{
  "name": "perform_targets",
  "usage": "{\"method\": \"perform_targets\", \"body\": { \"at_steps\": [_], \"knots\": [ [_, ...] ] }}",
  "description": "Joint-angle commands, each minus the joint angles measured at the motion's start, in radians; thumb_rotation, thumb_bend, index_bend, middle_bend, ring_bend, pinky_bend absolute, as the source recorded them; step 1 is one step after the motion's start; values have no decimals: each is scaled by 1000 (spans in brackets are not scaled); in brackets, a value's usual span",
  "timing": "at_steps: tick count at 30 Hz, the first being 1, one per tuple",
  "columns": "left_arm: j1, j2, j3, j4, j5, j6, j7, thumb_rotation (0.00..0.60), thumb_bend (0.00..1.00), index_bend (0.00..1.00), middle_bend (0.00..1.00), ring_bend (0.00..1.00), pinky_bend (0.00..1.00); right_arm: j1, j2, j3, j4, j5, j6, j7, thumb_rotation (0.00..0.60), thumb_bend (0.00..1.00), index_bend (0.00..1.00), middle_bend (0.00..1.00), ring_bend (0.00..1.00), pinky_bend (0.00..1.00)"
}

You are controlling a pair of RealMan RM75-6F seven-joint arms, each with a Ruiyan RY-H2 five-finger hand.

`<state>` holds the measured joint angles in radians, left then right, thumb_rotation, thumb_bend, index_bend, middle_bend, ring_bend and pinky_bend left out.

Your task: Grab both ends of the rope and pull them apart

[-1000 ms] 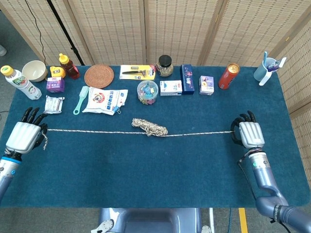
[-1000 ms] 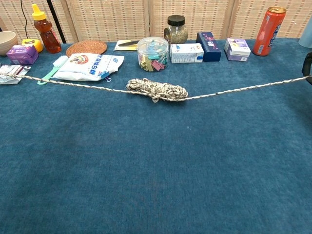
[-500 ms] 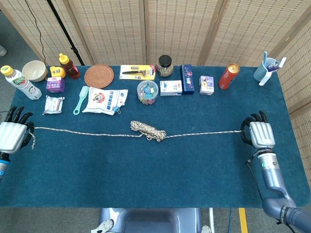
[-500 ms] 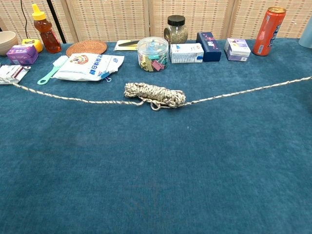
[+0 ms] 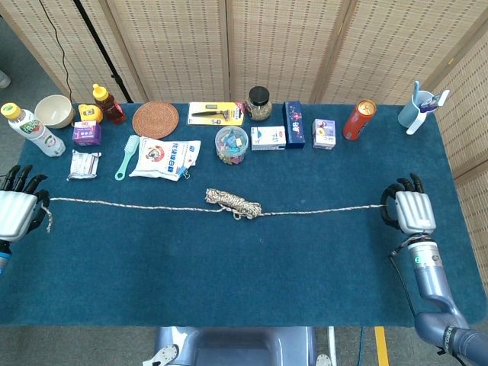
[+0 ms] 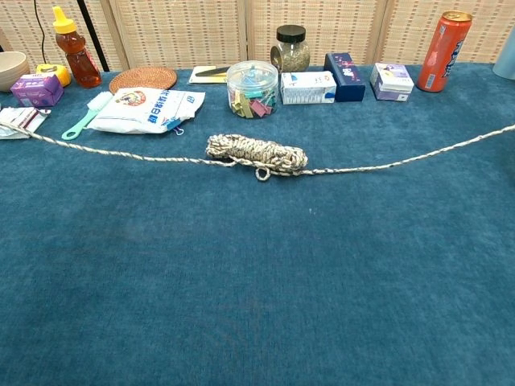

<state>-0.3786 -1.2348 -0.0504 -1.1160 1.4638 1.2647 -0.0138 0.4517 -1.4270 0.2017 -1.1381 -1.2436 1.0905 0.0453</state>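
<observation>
A speckled rope (image 5: 232,203) runs across the blue table, with a coiled bundle (image 6: 256,153) left at its middle. At the table's left edge my left hand (image 5: 17,210) grips one end, and a short tail hangs beside it. My right hand (image 5: 412,211) grips the other end near the right edge. The strands on both sides of the bundle are nearly straight. The chest view shows the rope only; both hands lie outside it.
Along the far side stand a bowl (image 5: 53,110), bottles (image 5: 108,105), a woven coaster (image 5: 155,119), a white bag (image 5: 165,158), a clip tub (image 5: 232,144), a jar (image 5: 258,103), boxes (image 5: 293,124), a red can (image 5: 358,119) and a cup (image 5: 414,110).
Both hands moved outward over the last second, the left one to the table's edge. The rope drew out longer and the bundle shrank slightly and shifted.
</observation>
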Motion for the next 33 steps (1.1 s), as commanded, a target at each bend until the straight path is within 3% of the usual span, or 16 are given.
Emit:
{"method": "perform_targets", "body": {
  "at_steps": [1, 26, 28, 30, 31, 33],
  "knots": [
    [-11, 1, -1, -21, 17, 4, 9, 600, 418, 747, 235, 38, 0, 3, 8, 2, -29, -16, 10, 7, 600, 556, 694, 384, 186, 9],
    [-168, -51, -7, -216, 178, -45, 116, 600, 418, 736, 235, 47, 0, 82, 34, 41, -324, -87, 9, 34, 600, 557, 690, 385, 186, 9],
    [-179, -61, -12, -230, 180, -50, 126, 600, 413, 684, 234, 46, 0, 93, 24, 45, -338, -86, 6, 30, 600, 557, 686, 384, 185, 9],
    [-184, -70, -16, -242, 176, -53, 135, 600, 402, 529, 204, 34, 0, 102, 14, 48, -349, -87, 4, 25, 600, 556, 641, 354, 159, 7],
    [-187, -74, -18, -252, 172, -58, 140, 600, 393, 454, 178, 25, 0, 107, 8, 47, -354, -88, 2, 21, 600, 556, 570, 294, 111, 4],
    [-189, -75, -18, -267, 164, -68, 151, 600, 328, 185, 59, 2, 0, 117, 5, 42, -362, -92, -12, 10, 600, 553, 384, 137, 26, 0]
  ]
}}
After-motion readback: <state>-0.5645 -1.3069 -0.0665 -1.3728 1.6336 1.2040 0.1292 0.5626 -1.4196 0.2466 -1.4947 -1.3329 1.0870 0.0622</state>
